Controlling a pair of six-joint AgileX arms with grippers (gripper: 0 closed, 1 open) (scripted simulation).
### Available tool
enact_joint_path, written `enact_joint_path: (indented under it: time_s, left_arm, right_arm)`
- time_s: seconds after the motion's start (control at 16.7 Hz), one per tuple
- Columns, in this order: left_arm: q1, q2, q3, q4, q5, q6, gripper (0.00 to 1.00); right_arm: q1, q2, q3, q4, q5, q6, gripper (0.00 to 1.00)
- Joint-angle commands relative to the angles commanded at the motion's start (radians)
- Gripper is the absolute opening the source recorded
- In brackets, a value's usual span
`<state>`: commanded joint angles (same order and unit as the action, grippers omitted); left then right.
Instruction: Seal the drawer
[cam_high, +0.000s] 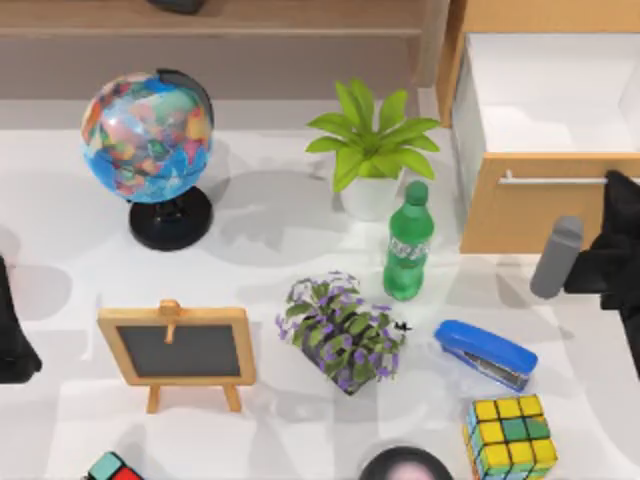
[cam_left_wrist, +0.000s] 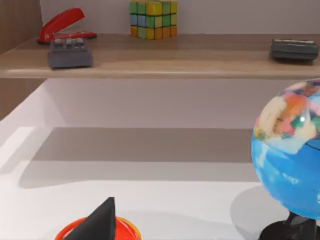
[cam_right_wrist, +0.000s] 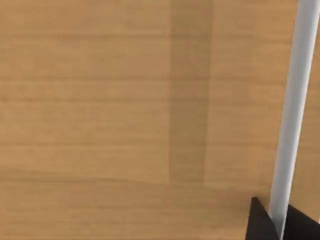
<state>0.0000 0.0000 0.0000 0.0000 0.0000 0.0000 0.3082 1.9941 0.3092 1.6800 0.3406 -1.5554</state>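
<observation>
The right gripper (cam_right_wrist: 280, 220) sits right up against the drawer (cam_high: 540, 205), at the right end of its tan front. In the right wrist view two dark fingertips (cam_right_wrist: 260, 220) flank the silver handle (cam_right_wrist: 292, 110), one on either side, with the bar running between them; whether they pinch it or merely straddle it I cannot tell. From above, the black mass of the right arm covers that end of the handle (cam_high: 555, 180) at the surface's right edge.

The drawer stands pulled out, its white inside open to the top camera. Its front lies straight ahead of the gripper, and the cabinet it slides into lies beyond that, toward the back wall. The handle's long axis runs left to right across the front, so the closing push goes at right angles to it, away from the arm and into the cabinet. The right arm is much the nearer; I judge it the one to do the shoving, with contact already at or beside the front.

To the left of the gripper stands a green bottle (cam_high: 407, 245), well clear of the drawer's path.

The left gripper (cam_left_wrist: 97, 222) waits parked at the surface's left edge, far from the drawer, near the globe (cam_high: 150, 140); its state cannot be told.

The bottle's label is too small to read, and I can read no other writing.
</observation>
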Motion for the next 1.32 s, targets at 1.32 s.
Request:
enact_joint_path:
  time_s: [1.32]
  left_arm:
    - [0.0,0.0,0.0,0.0,0.0,0.0,1.0]
  right_arm:
    - [-0.069,0.079,0.247,-0.174,-0.069,0.002,0.0]
